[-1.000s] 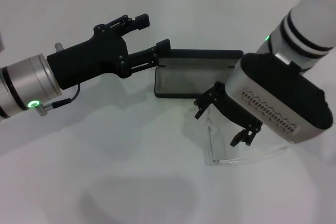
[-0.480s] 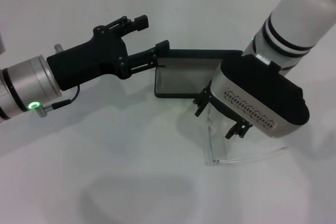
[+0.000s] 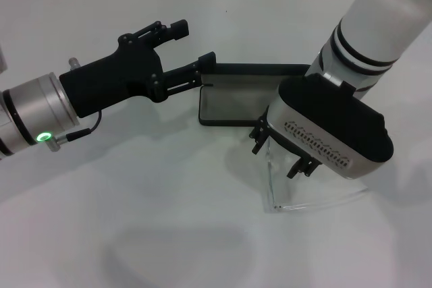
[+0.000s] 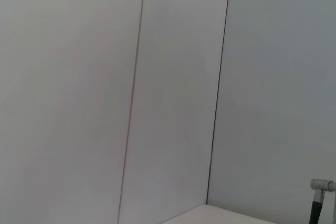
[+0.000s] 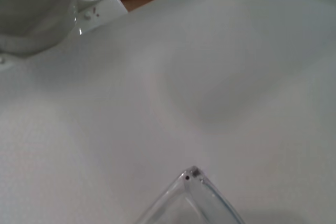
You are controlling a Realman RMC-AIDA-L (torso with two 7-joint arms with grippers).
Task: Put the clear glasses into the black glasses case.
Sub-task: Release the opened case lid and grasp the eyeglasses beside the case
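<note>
The black glasses case (image 3: 233, 106) lies open at the table's middle, grey lining up, its lid (image 3: 260, 70) tipped back. My left gripper (image 3: 192, 44) is open at the case's left end, with its nearer finger (image 3: 204, 59) well above the lid's corner. The clear glasses (image 3: 307, 198) lie on the table in front of the case, arms pointing to the right. My right gripper (image 3: 279, 154) hangs open just above the glasses' front frame, fingers spread on either side. The right wrist view shows only a corner of the clear glasses (image 5: 195, 195).
White table (image 3: 169, 220) all around, with a tiled wall (image 4: 173, 87) behind. In the right wrist view a white rounded body (image 5: 31, 9) stands near the table's edge, with floor beyond it.
My right arm has swung left and back toward the case, keeping its gripper over the glasses' front frame. The left arm, case and glasses have stayed put.
</note>
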